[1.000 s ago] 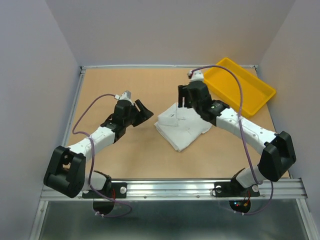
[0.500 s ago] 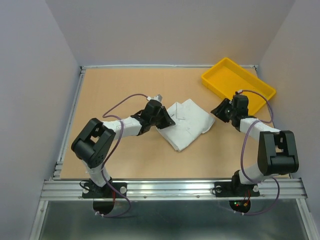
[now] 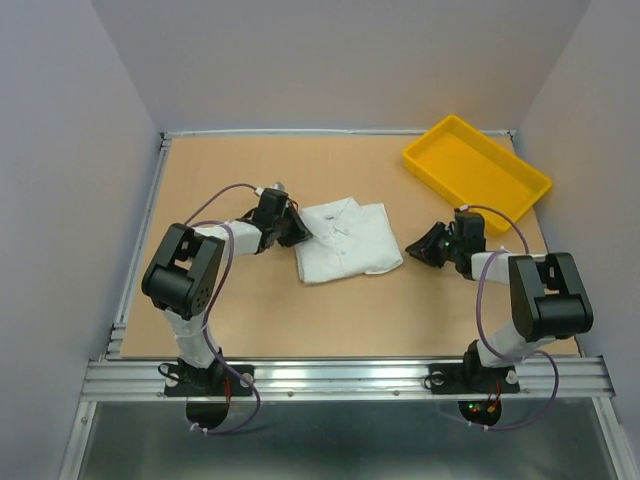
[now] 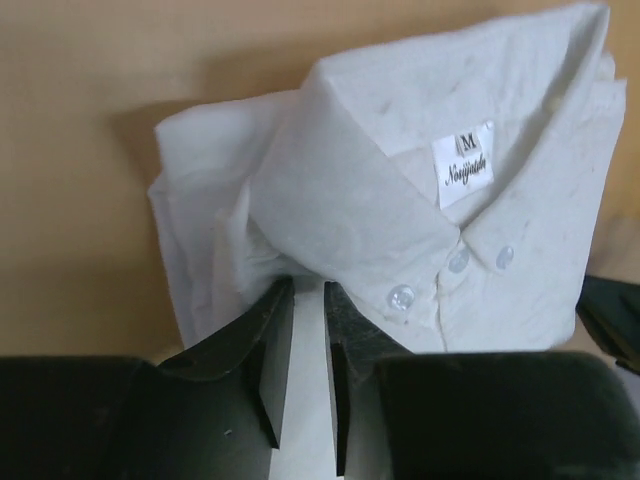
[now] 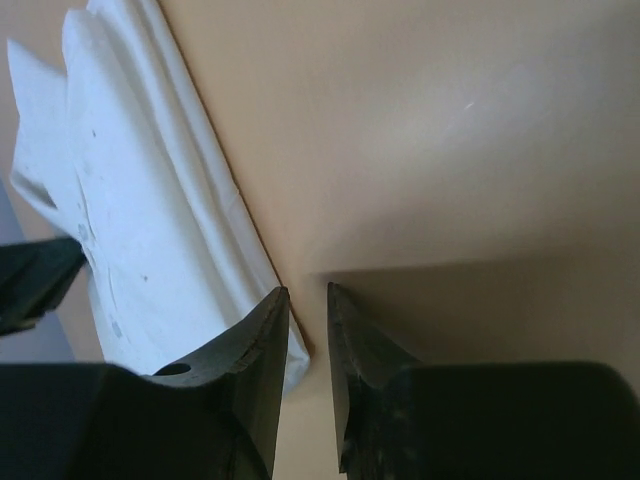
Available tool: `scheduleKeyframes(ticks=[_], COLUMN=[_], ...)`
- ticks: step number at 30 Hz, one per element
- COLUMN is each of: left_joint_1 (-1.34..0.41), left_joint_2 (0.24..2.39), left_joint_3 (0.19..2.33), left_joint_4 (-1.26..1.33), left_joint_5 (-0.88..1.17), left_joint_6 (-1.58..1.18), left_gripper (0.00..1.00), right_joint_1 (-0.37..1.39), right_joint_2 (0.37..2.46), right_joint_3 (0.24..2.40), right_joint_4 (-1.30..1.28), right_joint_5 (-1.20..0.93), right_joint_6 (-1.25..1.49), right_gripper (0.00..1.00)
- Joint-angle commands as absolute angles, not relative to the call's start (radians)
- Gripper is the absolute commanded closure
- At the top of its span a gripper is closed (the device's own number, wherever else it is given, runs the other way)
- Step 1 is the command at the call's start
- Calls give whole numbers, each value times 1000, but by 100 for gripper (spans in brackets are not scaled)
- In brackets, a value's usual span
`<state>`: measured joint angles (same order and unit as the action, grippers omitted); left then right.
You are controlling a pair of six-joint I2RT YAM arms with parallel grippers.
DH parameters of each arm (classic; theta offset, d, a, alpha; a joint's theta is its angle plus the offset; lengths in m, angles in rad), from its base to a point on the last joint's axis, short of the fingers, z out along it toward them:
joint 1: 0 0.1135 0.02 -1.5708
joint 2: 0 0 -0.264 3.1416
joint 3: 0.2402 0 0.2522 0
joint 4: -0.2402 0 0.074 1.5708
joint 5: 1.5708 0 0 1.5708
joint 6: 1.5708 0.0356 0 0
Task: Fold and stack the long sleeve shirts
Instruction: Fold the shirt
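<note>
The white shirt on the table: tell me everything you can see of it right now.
The white shirt is thin, woven-looking fabric folded into a compact rectangle, lying flat mid-table, collar up, small clear buttons fastened, a neck label marked M. The left gripper is partly open at its collar-side edge. The right gripper sits low beside the opposite edge, holding none of it. It lies clear of the yellow tray.

A small white label sits sewn inside the collar of the folded white shirt, ahead of the left gripper's jaws and off to their right. It carries a bold capital "M" on top and, beneath it, a line of slanted script that looks like "Nosijinsda", though those letters are too small to read with certainty.
</note>
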<state>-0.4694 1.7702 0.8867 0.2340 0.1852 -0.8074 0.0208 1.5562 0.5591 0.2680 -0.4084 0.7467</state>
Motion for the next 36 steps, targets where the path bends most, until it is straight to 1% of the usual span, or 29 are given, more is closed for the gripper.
scheduleKeyframes(ticks=[1, 2, 3, 6, 9, 12, 14, 15, 16, 19, 25, 26, 30, 31, 34, 36], left_joint_1=[-367, -351, -335, -290, -291, -310, -319, -324, -328, -334, -347, -347, -341, -336, -315, -302], left_joint_2=[1802, 1816, 1818, 1784, 1688, 1585, 1540, 1539, 1542, 1591, 1686, 1696, 1761, 1770, 1784, 1776], left_joint_3=[1036, 1066, 1093, 1175, 1164, 1089, 1020, 1002, 976, 977, 992, 992, 999, 999, 996, 999], left_joint_4=[93, 71, 51, 3, 2, 32, 78, 95, 113, 120, 149, 152, 152, 153, 155, 144], left_joint_5=[147, 128, 120, 109, 100, 113, 129, 136, 138, 156, 161, 158, 124, 123, 120, 117], left_joint_6=[-667, -652, -640, -609, -601, -624, -640, -641, -644, -637, -629, -629, -644, -655, -667, -672], left_gripper=[60, 57, 54, 42, 38, 38, 41, 43, 46, 49, 52, 52, 52, 52, 51, 51], right_joint_1=[133, 199, 227, 265, 265, 265, 265, 265, 265, 264, 275, 275, 250, 241, 206, 186], right_joint_2=[1539, 1540, 1542, 1511, 1427, 1362, 1376, 1390, 1406, 1520, 1735, 1800, 1907, 1925, 1914, 1859], right_joint_3=[531, 532, 535, 548, 589, 649, 714, 736, 753, 819, 919, 922, 871, 830, 778, 740], right_joint_4=[334, 334, 339, 338, 267, 242, 248, 259, 305, 427, 587, 595, 614, 635, 655, 653], right_joint_5=[-443, -434, -427, -390, -321, -325, -372, -394, -440, -515, -525, -511, -456, -451, -446, -440], right_joint_6=[790, 798, 807, 821, 770, 735, 732, 735, 748, 808, 854, 845, 845, 848, 838, 815], right_gripper=[72, 72, 71, 69, 67, 63, 59, 59, 57, 55, 55, 55, 55, 55, 55, 55])
